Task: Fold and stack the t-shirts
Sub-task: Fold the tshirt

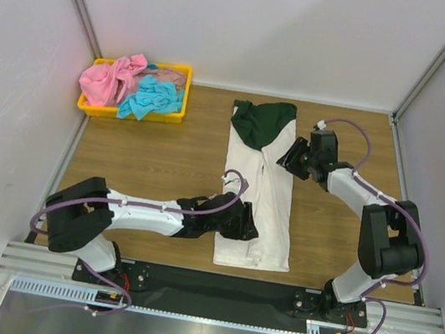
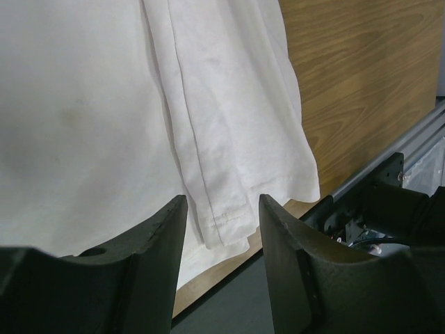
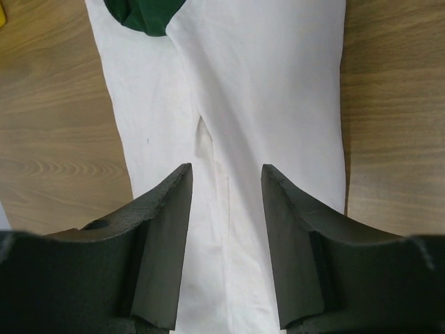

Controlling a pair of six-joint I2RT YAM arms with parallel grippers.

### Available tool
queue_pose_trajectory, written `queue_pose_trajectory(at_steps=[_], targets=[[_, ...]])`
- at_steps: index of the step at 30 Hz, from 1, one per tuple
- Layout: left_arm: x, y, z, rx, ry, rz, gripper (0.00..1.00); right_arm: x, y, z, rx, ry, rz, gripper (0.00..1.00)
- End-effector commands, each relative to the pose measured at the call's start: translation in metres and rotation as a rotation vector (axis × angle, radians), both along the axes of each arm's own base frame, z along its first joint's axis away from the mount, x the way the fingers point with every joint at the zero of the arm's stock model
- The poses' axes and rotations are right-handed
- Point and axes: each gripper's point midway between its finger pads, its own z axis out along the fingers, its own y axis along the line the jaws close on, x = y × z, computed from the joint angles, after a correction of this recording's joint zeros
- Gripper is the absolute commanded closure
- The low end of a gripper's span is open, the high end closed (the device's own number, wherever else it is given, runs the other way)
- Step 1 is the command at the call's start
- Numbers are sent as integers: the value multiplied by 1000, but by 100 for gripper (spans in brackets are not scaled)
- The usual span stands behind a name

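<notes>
Left wrist: left pincer (image 2: pixel 222 202) partly open above t-shirt (image 2: pixel 83 118).

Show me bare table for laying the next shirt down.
Biggest: bare wood bordered by the yellow tray, white shirt and left arm. Smaller: between shirt and right arm. Crowded: along the shirt, at the left end effector and right end effector.

Left fingers (image 2: pixel 149 268) and right fingers (image 3: pixel 161 240) parted

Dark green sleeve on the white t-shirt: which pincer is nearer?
Right. The right pincer is beside the dark green sleeve; the left pincer is by the hem of the white t-shirt.
</notes>
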Motion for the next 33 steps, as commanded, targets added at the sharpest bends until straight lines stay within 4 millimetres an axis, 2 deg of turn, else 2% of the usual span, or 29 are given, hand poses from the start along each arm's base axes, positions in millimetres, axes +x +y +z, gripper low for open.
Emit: queue_pose_trajectory(at_steps=[1, 6, 11, 14, 15, 19, 28, 33], targets=[[2, -20, 14, -76, 21, 8, 48, 26, 8, 9, 4, -78, 21, 51], [-3, -23, 3, -51, 47, -2, 49, 32, 8, -9, -18, -51, 14, 57], [-6, -26, -1, -49, 54, -11, 49, 31, 6, -28, -41, -16, 5, 69], [-8, -27, -3, -48, 64, -19, 50, 30, 5, -36, -45, -1, 2, 86], [-8, -27, -4, -45, 64, -22, 50, 30, 5, -37, -45, 1, 0, 99], [-9, -24, -5, -35, 65, -20, 50, 26, 5, -42, -46, 14, 1, 100], [-11, -22, -15, -8, 79, -17, 50, 13, 5, -29, -32, -7, 15, 100], [-13, -25, -18, -5, 92, -25, 49, 3, 7, -31, -30, 2, 24, 100]])
